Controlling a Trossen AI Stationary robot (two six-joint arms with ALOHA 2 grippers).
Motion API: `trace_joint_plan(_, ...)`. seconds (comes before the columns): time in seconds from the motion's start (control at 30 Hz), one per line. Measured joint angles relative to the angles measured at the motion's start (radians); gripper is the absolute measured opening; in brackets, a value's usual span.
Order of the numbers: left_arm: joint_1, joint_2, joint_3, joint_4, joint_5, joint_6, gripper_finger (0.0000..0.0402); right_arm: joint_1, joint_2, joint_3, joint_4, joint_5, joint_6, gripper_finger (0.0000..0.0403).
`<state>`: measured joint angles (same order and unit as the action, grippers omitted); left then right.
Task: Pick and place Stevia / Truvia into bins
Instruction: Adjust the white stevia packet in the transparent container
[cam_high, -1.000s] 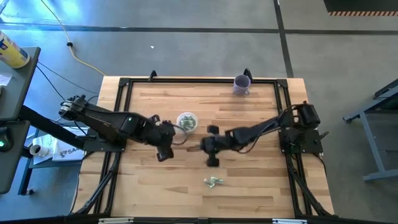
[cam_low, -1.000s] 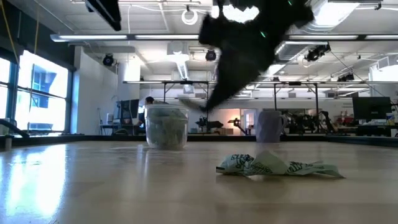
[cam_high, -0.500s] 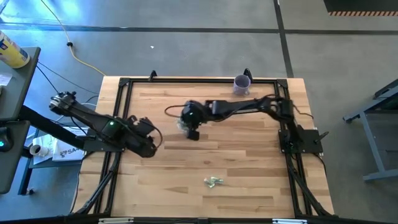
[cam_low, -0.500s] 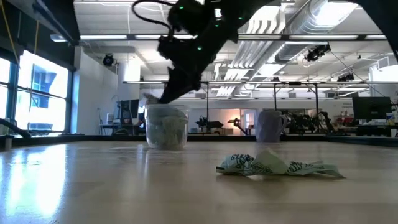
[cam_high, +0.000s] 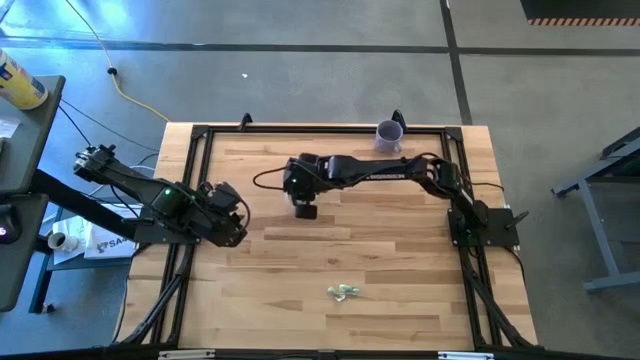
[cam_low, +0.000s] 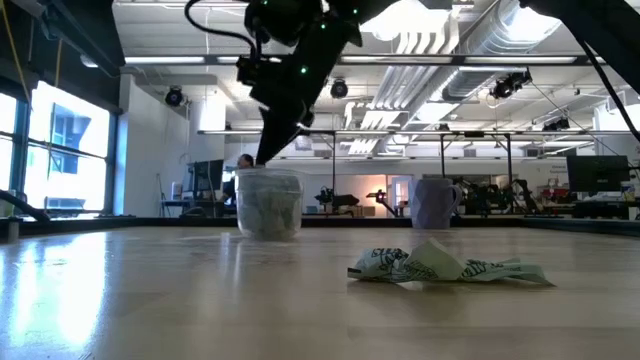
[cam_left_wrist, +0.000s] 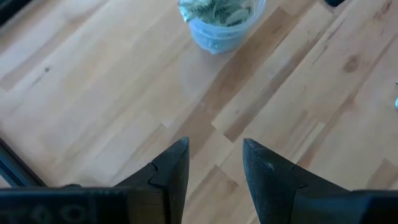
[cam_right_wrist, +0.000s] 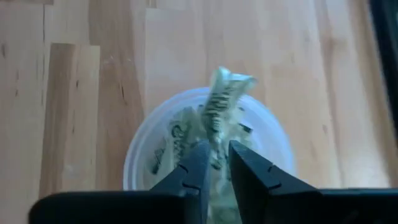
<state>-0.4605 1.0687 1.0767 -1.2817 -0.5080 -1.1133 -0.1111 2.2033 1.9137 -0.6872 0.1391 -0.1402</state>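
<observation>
Wooden table (cam_high: 400, 240) inside black frame, workshop beyond. Cup (cam_right_wrist: 205, 168) directly under right gripper (cam_right_wrist: 214, 163), already well filled with green-white packets (cam_left_wrist: 219, 11). Small loose pile (cam_low: 445, 266) left on table, well apart from right gripper, toward near edge. Task judged mostly done.

Right gripper: fingers narrow, one packet (cam_right_wrist: 222, 102) between tips, over cup mouth; release seems to be beginning.

Left gripper (cam_left_wrist: 214, 163): fingers apart, holding nothing, waiting off to cup's side.

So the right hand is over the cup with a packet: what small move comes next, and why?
Probably open the fingers a little wider to let go. The right hand hangs directly above the cup, and the packet between its fingers already points into the mouth, over the packets inside. The left hand waits off to the side.
</observation>
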Motion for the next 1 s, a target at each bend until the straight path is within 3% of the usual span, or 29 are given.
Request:
trace_joint_plan(0.23, 0.002, 0.000, 0.000, 0.000, -0.072, 0.011, 0.0184, -0.012, -0.004, 0.022, -0.193, 0.011, -0.044, 0.0079)
trace_joint_plan(0.57, 0.002, 0.000, 0.000, -0.001, -0.079, -0.009, 0.0184, 0.015, -0.054, 0.022, -0.116, 0.018, -0.080, 0.0094)
trace_joint_plan(0.7, 0.013, -0.008, -0.054, 0.016, -0.121, -0.045, 0.0184, 0.028, -0.109, 0.022, -0.140, 0.037, -0.100, 0.0094)
trace_joint_plan(0.8, 0.071, -0.023, -0.149, 0.155, -0.131, -0.002, 0.0184, 0.037, -0.162, 0.022, -0.211, 0.070, -0.099, 0.0094)
trace_joint_plan(1.0, 0.285, -0.069, -0.394, 0.673, -0.017, 0.348, 0.0171, 0.062, -0.280, -0.082, -0.299, 0.089, -0.038, 0.0094)
